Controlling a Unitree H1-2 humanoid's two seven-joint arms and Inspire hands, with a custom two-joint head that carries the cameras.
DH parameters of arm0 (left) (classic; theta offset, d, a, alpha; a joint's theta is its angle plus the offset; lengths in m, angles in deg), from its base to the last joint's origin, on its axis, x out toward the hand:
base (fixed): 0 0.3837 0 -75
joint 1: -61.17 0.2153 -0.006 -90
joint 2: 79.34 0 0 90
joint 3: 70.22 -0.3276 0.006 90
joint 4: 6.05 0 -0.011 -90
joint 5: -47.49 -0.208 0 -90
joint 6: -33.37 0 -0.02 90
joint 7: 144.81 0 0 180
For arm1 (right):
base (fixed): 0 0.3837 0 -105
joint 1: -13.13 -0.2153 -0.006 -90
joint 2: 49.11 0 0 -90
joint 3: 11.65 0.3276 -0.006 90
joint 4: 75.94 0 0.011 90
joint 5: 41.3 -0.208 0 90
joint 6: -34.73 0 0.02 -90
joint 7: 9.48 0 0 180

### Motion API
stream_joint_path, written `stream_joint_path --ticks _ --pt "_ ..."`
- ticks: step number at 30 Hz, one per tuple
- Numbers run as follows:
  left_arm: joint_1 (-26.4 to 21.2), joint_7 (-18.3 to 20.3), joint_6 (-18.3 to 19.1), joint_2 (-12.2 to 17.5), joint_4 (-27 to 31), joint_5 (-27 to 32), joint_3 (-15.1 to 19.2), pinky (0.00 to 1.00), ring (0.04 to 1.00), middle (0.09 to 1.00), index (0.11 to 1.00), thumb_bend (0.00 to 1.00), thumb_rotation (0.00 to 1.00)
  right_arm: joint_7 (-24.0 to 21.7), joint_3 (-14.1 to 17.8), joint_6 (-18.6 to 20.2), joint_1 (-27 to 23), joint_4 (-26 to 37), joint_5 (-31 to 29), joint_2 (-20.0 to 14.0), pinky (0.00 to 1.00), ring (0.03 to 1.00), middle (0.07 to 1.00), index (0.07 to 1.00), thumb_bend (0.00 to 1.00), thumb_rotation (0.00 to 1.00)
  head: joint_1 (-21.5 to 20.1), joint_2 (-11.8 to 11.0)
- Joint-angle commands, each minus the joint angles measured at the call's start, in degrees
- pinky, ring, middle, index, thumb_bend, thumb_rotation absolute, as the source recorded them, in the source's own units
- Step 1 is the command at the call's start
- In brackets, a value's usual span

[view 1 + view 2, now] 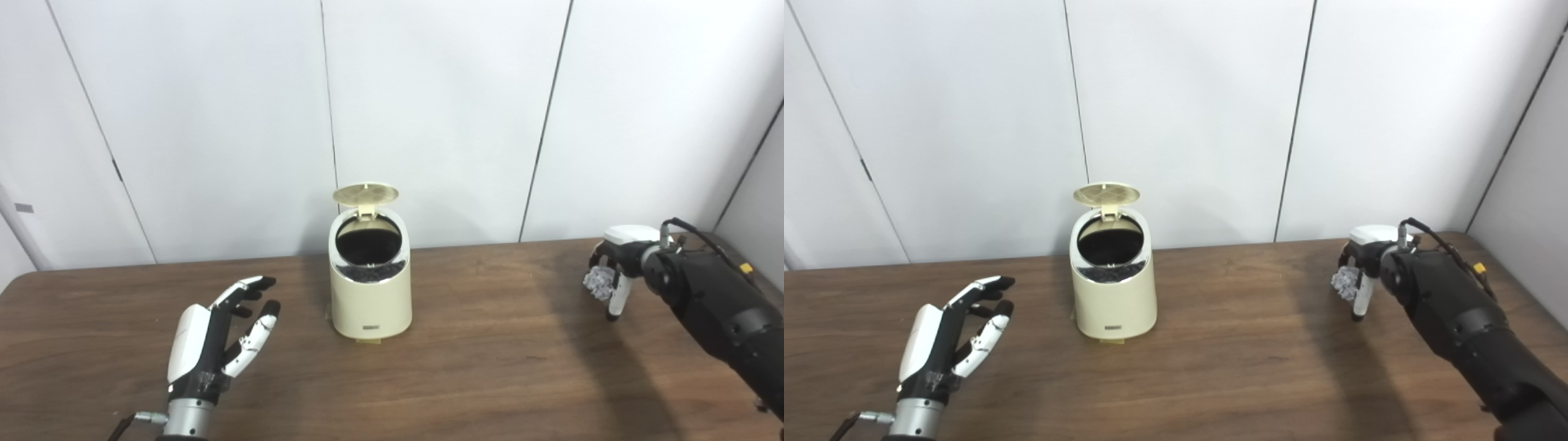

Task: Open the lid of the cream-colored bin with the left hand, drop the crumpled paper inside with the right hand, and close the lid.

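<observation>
The cream-colored bin (370, 288) is taken here as the landmark; it is seen standing upright on the wooden table (490, 367), near the far edge and close to the white wall panels (429, 110). Its lid (365, 193) is raised on the rear hinge and stands above the dark opening (367, 242), so the mouth of the bin is left free to receive something from above; the first step of the task is judged to be done. A dark speckled patch can be made out on the shiny rim, at the front of the opening. To the left of the bin and nearer to the robot, the left hand (214, 337) is held with its fingers spread and nothing between them, a little apart from the bin, probably so that it is out of the way yet near enough to reach the lid when closing is needed. Well apart to the right of the bin, the right hand (615, 269) is curled downward, and the crumpled paper (599, 283) is between its fingers, which are still closing on it, low over the table. It cannot be told whether the paper is touching the table. The paper is therefore not yet in the bin, and closing the fingers on it is judged to be the next step, before a carry leftward toward the opening, with the hand brought above the rim so that the raised lid is not knocked.
</observation>
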Motion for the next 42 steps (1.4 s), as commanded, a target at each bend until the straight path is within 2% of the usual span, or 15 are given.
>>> stream_joint_path --ticks 1,4,6,11,12,14,16,18,21,23,25,26,32,37,42 --pt "-1.68 -1.35 -1.63 0.75 1.43 -0.10 0.23 0.62 0.732 0.761 0.774 0.49 0.86 0.83 0.69 -0.64 -2.31 2.25 -0.39 -1.52 0.88 0.723 0.682 0.753 0.84 0.10 0.09 0.05" --pt "-1.66 -1.41 -1.40 0.69 1.56 -0.52 0.18 0.62 0.733 0.760 0.774 0.49 0.86 1.51 0.38 -1.59 -2.70 1.37 -0.39 -1.51 0.64 0.593 0.605 0.733 0.85 0.10 0.13 0.06" --pt "-1.67 -1.46 -1.47 0.65 1.51 -0.60 0.16 0.62 0.732 0.759 0.773 0.49 0.86 2.42 0.66 -2.13 -2.68 1.07 -0.61 -1.34 0.65 0.622 0.641 0.714 0.87 0.10 0.15 -0.05" --pt "-1.62 -1.04 -0.75 0.46 1.80 -0.41 0.17 0.62 0.733 0.763 0.774 0.49 0.85 3.45 0.93 -2.92 -2.85 0.36 -1.44 -1.08 0.42 0.479 0.546 0.709 0.87 0.10 0.12 -0.09" --pt "-1.61 -0.96 -0.64 0.46 1.89 -0.40 0.15 0.62 0.734 0.766 0.774 0.49 0.84 3.32 1.04 -2.65 -2.68 1.16 -1.53 -1.10 0.42 0.487 0.560 0.710 0.87 0.10 0.12 -0.09" --pt "-1.59 -0.94 -0.36 0.38 2.04 -0.53 0.13 0.62 0.734 0.766 0.774 0.48 0.84 3.39 1.29 -2.48 -2.44 2.03 -1.84 -1.09 0.61 0.620 0.648 0.703 0.88 0.09 0.13 -0.12" --pt "-1.60 -1.03 -0.33 0.32 2.04 -0.66 0.11 0.62 0.735 0.767 0.774 0.48 0.83 3.51 1.28 -2.62 -2.59 1.64 -2.06 -1.05 0.69 0.658 0.666 0.703 0.87 0.09 0.12 -0.17" --pt "-1.61 -0.96 -0.45 0.34 2.01 -0.56 0.08 0.62 0.736 0.767 0.774 0.47 0.83 3.80 1.47 -3.04 -2.82 0.60 -2.71 -0.94 0.54 0.580 0.628 0.709 0.87 0.08 0.12 -0.17" --pt "-1.54 -0.77 -0.03 0.35 2.28 -0.74 0.04 0.62 0.736 0.768 0.774 0.48 0.83 4.46 1.69 -3.01 -2.47 0.82 -3.02 -0.90 0.44 0.501 0.561 0.698 0.86 0.05 0.12 -0.17" --pt "-1.53 -0.79 -0.07 0.38 2.24 -0.71 0.03 0.62 0.733 0.765 0.773 0.48 0.83 4.46 1.13 -2.21 -2.51 0.87 -2.24 -0.90 0.36 0.439 0.504 0.673 0.65 0.01 0.12 -0.17" --pt "-1.49 -0.72 -0.03 0.38 2.33 -0.54 0.05 0.62 0.736 0.768 0.774 0.48 0.83 5.71 1.19 -0.48 -2.55 0.16 -1.62 -0.26 0.33 0.421 0.488 0.638 0.59 0.00 0.13 0.07" --pt "-1.48 -0.72 -0.08 0.38 2.35 -0.47 0.05 0.62 0.737 0.768 0.774 0.47 0.83 6.58 1.22 0.02 -2.54 -0.25 -1.31 0.01 0.28 0.382 0.485 0.537 0.55 0.00 0.13 0.07" --pt "-1.56 -0.86 -0.25 0.47 2.09 -0.50 0.08 0.62 0.730 0.763 0.770 0.48 0.84 9.78 -0.55 1.58 -2.80 -1.50 1.80 0.75 0.29 0.401 0.430 0.501 0.53 0.00 0.05 0.05" --pt "-1.53 -0.98 -0.41 0.48 2.18 -0.61 0.05 0.62 0.731 0.763 0.768 0.48 0.84 9.36 -0.60 2.50 -2.65 -0.61 2.17 0.67 0.34 0.470 0.503 0.484 0.53 0.00 0.05 0.05" --pt "-1.55 -0.97 -0.56 0.50 2.09 -0.52 0.03 0.62 0.731 0.763 0.768 0.48 0.84 8.51 -0.66 2.62 -2.62 -0.04 2.21 0.52 0.29 0.406 0.441 0.496 0.53 0.00 -0.09 0.10"
